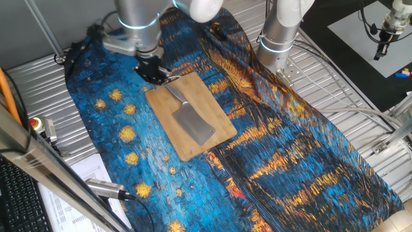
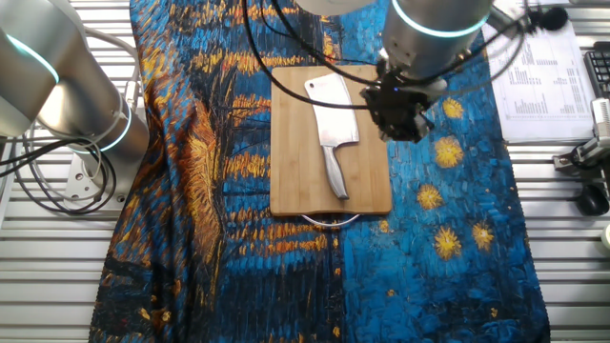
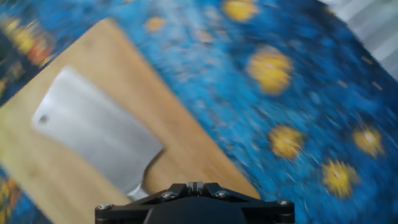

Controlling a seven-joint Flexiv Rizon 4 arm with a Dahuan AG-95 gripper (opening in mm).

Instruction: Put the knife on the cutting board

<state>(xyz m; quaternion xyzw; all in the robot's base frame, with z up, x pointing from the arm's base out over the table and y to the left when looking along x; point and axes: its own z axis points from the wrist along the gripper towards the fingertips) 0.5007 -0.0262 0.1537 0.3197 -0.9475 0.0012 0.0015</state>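
Observation:
The knife (image 1: pixel 195 125), a metal cleaver with a broad grey blade, lies flat on the cutting board (image 1: pixel 214 103), with its handle towards the gripper. It also shows in the other fixed view (image 2: pixel 332 120) on the board (image 2: pixel 291 171), and in the hand view (image 3: pixel 93 140) on the board (image 3: pixel 124 74). My gripper (image 1: pixel 153 72) hovers over the board's edge near the handle end, apart from the knife. In the other fixed view the gripper (image 2: pixel 400 122) is just right of the blade. In the hand view the fingers (image 3: pixel 194 186) sit closed together and hold nothing.
A blue and orange patterned cloth (image 1: pixel 296 154) covers the table. A second arm's base (image 1: pixel 280 32) stands at the back. Papers (image 2: pixel 545 86), a red button (image 1: pixel 35 122) and a cabled metal tool (image 1: pixel 106 189) lie at the table's side. The board's wire loop (image 2: pixel 329 221) lies on the cloth.

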